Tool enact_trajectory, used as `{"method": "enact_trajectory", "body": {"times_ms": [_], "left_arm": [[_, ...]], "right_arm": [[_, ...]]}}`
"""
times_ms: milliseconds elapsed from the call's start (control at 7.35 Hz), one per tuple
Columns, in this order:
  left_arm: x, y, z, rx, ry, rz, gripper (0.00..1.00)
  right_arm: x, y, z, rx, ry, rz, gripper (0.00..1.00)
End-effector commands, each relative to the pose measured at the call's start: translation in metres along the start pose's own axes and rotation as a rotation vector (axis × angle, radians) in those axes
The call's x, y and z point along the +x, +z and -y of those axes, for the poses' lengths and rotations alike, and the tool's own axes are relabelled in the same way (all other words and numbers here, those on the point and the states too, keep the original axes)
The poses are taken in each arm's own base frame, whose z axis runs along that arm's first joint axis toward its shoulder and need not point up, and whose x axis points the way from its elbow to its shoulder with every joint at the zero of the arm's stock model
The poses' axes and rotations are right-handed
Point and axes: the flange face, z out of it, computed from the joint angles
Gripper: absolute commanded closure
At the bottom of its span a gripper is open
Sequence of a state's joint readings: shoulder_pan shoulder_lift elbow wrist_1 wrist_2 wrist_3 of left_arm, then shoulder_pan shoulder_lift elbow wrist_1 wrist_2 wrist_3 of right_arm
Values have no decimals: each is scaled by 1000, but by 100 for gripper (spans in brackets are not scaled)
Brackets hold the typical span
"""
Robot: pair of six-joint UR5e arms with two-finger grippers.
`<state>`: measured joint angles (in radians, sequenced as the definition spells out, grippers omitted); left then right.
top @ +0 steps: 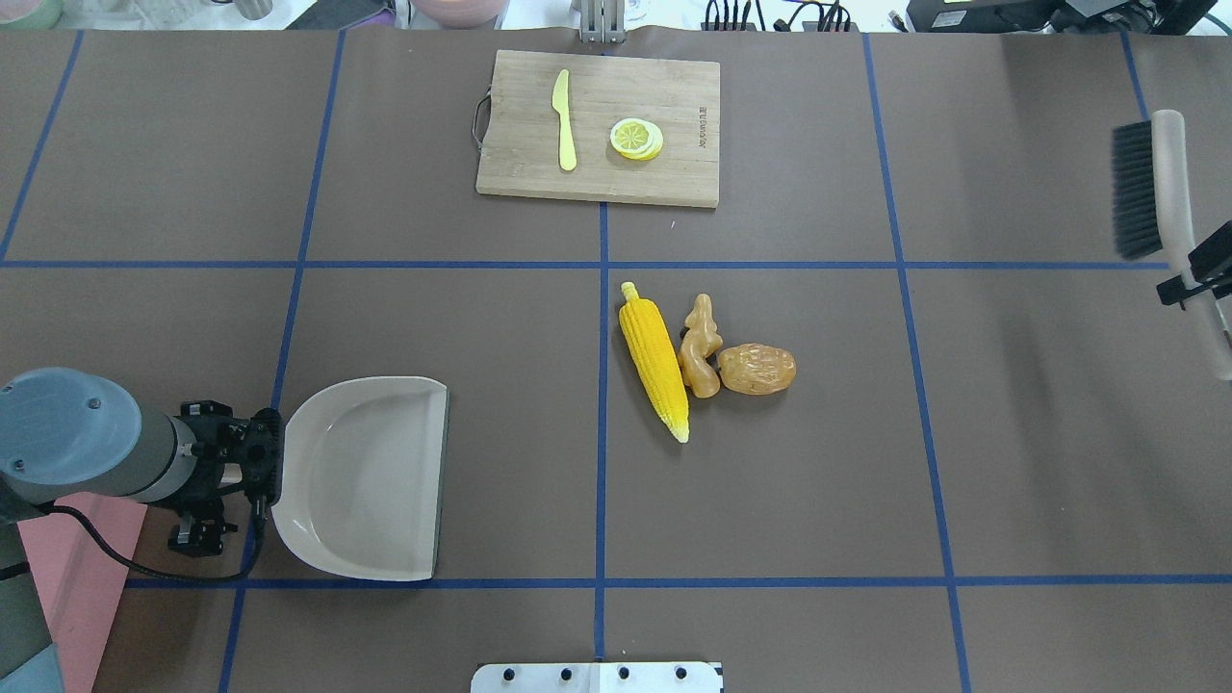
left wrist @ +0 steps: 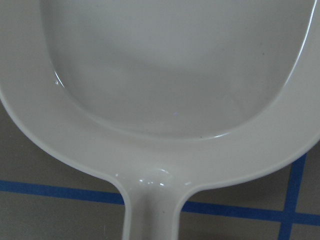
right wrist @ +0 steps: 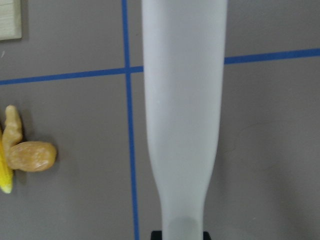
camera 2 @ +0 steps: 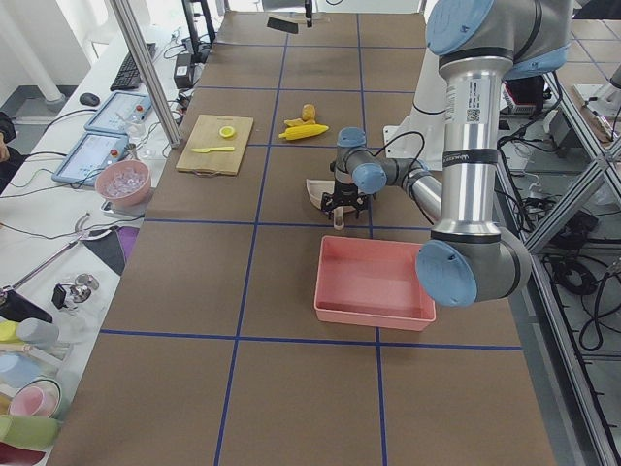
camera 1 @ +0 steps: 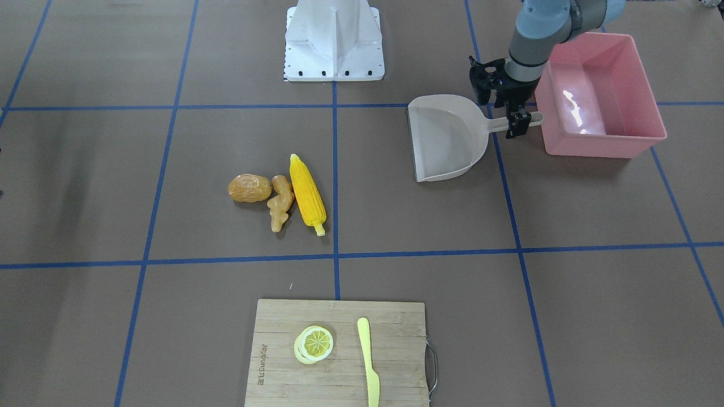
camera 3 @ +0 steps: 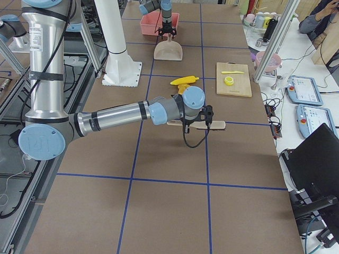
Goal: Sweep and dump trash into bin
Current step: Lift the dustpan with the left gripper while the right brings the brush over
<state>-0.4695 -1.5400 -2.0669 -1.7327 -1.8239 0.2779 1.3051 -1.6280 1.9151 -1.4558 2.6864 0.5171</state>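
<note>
Exterior front-facing view: the left jaws are open over the handle of a beige dustpan [camera 1: 447, 138], which lies open side up on the brown desk [camera 1: 113, 169]. The left wrist view looks straight down that handle into the pan. The pink bin [camera 1: 594, 146] stands just behind these jaws, on the side away from the pan, with the handle's tip just beside its wall.

The right jaws show at the right edge of the overhead view, grasping the pale handle of a brush [top: 1169, 192]. Its dark bristles [top: 1134, 188] are at the end far from the jaws.

The trash lies on the desk between the two pairs of jaws, well apart from both. The corn [camera 1: 307, 192] is the piece nearest the left jaws and faces the pan's open edge. The potato [camera 1: 249, 187] is the one nearest the right jaws. The ginger root [camera 1: 280, 203] lies between them, touching both. None of it is in the pan or the bin.

Farther out from both pairs of jaws, a wooden cutting board [camera 1: 339, 356] carries a lemon slice [camera 1: 314, 343] and a pale yellow knife [camera 1: 367, 362].
</note>
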Motion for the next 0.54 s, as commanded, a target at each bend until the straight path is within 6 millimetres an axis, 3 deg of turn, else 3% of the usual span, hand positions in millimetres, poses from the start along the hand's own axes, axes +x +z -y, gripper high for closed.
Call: {"method": "enact_trajectory", "body": {"times_ms": [0,136,408], "left_arm": [[-2,7,0,23,6,6,13],[-2,4,0,32,7,8,34],[5,1,-8,57,3,-51,89]], "right_arm": [[-62,25,-25,-98,41,76,100],[-85,49,-34,-117,-35,90,100],[-134,114,-52,-144,-138,51,100]]}}
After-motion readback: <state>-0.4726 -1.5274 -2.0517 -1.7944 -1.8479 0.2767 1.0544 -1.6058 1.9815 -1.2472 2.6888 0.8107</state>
